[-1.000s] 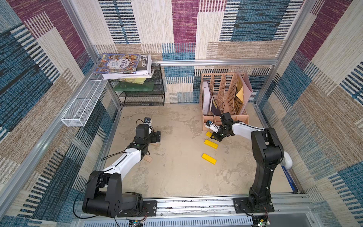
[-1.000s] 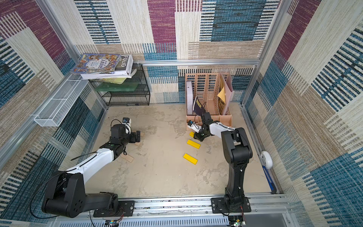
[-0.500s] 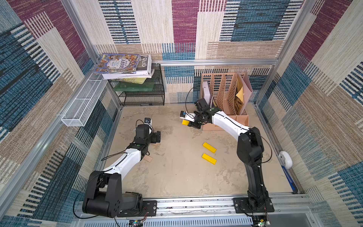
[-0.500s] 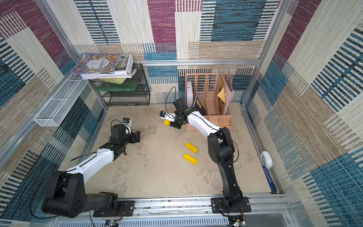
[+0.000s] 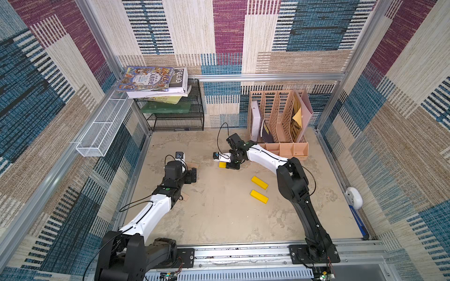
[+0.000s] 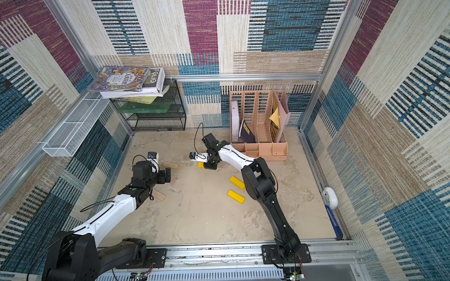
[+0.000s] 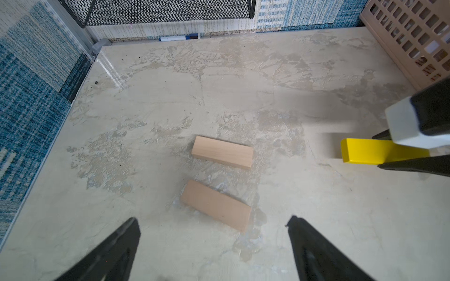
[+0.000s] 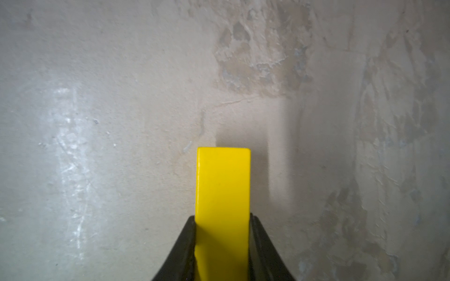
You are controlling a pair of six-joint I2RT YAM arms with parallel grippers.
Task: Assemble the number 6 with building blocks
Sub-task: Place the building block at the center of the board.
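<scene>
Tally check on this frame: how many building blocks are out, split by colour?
Yellow bars: 3, one clamped in the right gripper, two loose.
Pale wood bars: 3, all loose near the open left gripper.
Total: 6

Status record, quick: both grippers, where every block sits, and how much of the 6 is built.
right gripper: shut on a yellow block, low at the table; whether it touches is unclear
left gripper: open, empty
loose yellow blocks: two, lying flat and apart
wooden blocks: two in front of the left gripper, apart; a third behind that gripper
digit 6: not started, no blocks joined
</scene>
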